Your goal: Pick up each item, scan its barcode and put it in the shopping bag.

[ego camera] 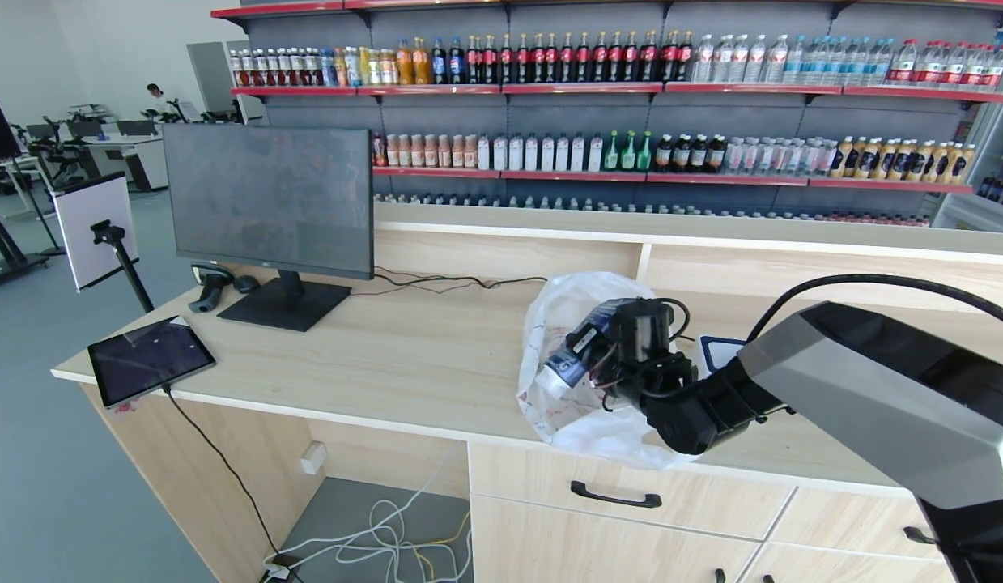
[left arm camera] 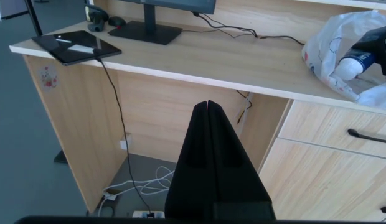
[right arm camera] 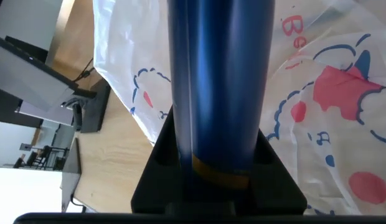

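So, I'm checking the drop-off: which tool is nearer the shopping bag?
Right. The right tool holds a blue cylinder right at the shopping bag on the counter. The left tool hangs shut below the counter's edge, well apart from the bag.

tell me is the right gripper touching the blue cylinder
Touching. The right wrist view shows the blue cylinder clamped inside the right gripper, with no gap on either side.

Glossy canister (right arm camera: pixel 221 81), crinkly plastic bag (ego camera: pixel 552 314), matt wooden counter (ego camera: pixel 404 348).
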Robot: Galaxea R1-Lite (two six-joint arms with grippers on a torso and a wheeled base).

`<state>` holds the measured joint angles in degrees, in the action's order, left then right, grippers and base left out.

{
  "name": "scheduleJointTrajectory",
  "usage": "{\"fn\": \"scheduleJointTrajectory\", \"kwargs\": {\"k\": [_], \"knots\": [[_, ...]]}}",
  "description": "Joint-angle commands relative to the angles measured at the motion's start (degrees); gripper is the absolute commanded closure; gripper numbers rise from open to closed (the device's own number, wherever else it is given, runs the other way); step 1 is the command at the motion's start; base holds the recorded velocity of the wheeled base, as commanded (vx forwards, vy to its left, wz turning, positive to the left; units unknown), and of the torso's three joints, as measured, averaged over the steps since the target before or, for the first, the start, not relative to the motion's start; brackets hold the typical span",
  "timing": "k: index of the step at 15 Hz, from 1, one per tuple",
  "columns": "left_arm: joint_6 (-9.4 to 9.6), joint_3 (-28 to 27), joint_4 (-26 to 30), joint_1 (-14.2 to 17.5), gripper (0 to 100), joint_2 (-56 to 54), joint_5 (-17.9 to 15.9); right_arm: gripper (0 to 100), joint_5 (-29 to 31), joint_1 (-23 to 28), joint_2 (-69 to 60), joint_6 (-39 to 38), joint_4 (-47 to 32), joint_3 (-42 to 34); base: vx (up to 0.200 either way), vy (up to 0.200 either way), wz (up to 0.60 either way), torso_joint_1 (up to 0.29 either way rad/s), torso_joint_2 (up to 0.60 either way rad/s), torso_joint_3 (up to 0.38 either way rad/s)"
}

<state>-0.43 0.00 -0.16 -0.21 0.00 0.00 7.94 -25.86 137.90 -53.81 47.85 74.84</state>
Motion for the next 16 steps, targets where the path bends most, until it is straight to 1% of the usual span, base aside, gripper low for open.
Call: {"fn": "scheduleJointTrajectory", "kwargs": {"k": [1,3,6,7,8,10,12,13,16], "knots": [[-0.01,0.0,-0.02,0.03,100,0.0,0.0,100,-0.03,0.02,1.85,0.02,-0.04,1.01,0.0,0.0,0.0,0.0,0.0,0.0],[-0.01,0.0,-0.11,0.03,100,0.0,0.0,100,-0.2,-0.07,2.81,-0.07,0.32,1.54,0.0,0.0,0.0,0.0,0.0,0.0],[-0.01,0.0,-0.02,0.03,100,0.0,0.0,100,-0.2,0.19,5.1,0.02,0.05,6.46,0.0,0.0,0.0,0.0,0.0,0.0],[-0.01,0.0,-0.02,0.03,100,0.0,0.0,100,-0.11,0.37,5.63,0.02,0.05,7.08,0.0,0.0,0.0,0.0,0.0,0.0],[-0.01,0.0,-0.19,0.03,100,0.0,0.0,0,-0.11,0.63,6.06,0.11,0.14,6.99,0.0,0.0,0.0,0.0,0.0,0.0],[0.08,0.0,-0.28,0.03,100,0.0,0.0,0,-0.38,0.63,6.06,0.2,1.11,7.34,0.0,0.0,0.0,0.0,0.0,0.0],[0.08,0.0,-0.28,0.03,100,0.0,0.0,0,-1.43,0.9,6.42,2.39,3.22,7.25,0.0,0.0,0.0,0.0,0.0,0.0],[0.08,0.0,-0.19,0.03,100,0.0,0.0,0,-1.61,1.77,6.94,4.41,4.97,7.16,0.0,0.0,0.0,0.0,0.0,0.0],[0.08,0.0,-0.19,0.03,100,0.0,0.0,0,-1.52,3.97,6.86,5.56,7.17,6.11,0.0,0.0,0.0,0.0,0.0,0.0]]}}
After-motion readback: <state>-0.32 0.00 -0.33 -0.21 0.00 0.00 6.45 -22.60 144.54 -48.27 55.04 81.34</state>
